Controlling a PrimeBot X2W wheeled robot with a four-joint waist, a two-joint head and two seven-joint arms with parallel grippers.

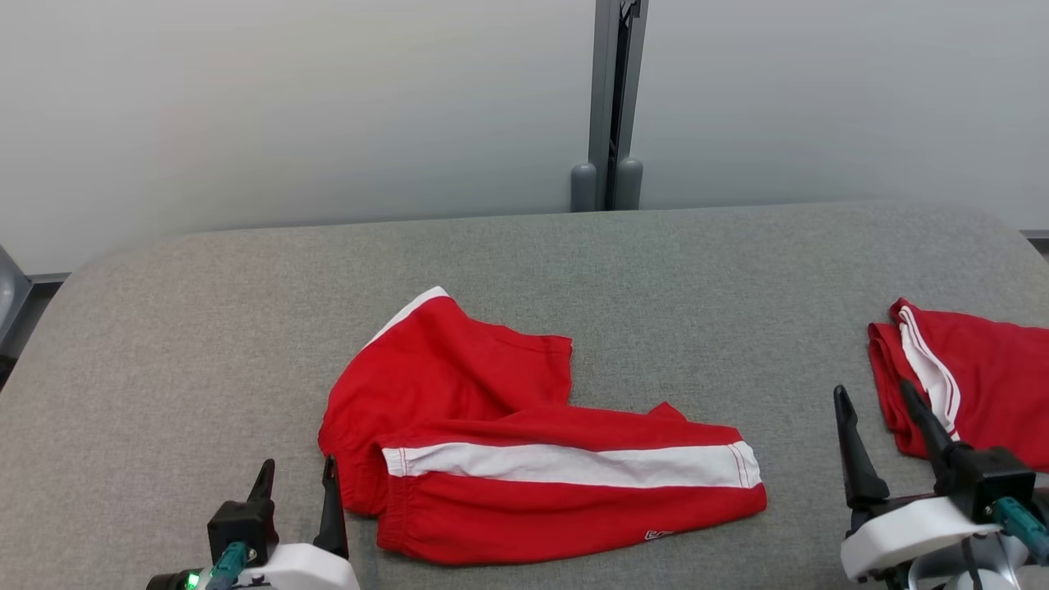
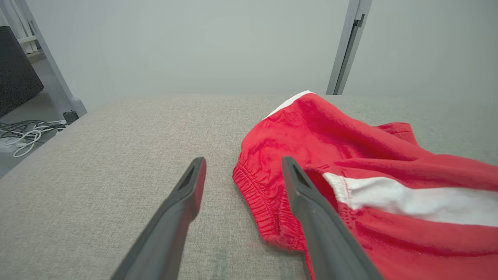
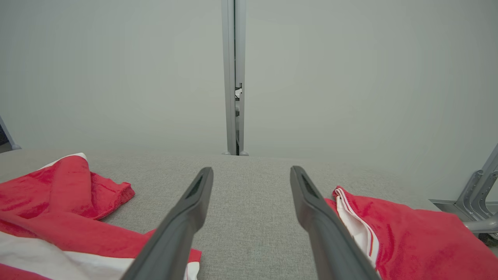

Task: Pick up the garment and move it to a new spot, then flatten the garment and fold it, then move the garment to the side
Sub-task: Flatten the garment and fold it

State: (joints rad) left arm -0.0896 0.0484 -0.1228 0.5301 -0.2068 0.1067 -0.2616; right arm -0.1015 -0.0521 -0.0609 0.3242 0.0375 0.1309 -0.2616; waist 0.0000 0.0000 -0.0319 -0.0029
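A grey fabric-covered table (image 1: 164,344) is backed by pale wall panels (image 1: 287,106), which are joined by a grey metal post (image 1: 608,98). Loose cables (image 2: 27,132) are seen on the floor past the table's edge in the left wrist view, and a metal frame (image 3: 476,202) in the right wrist view.
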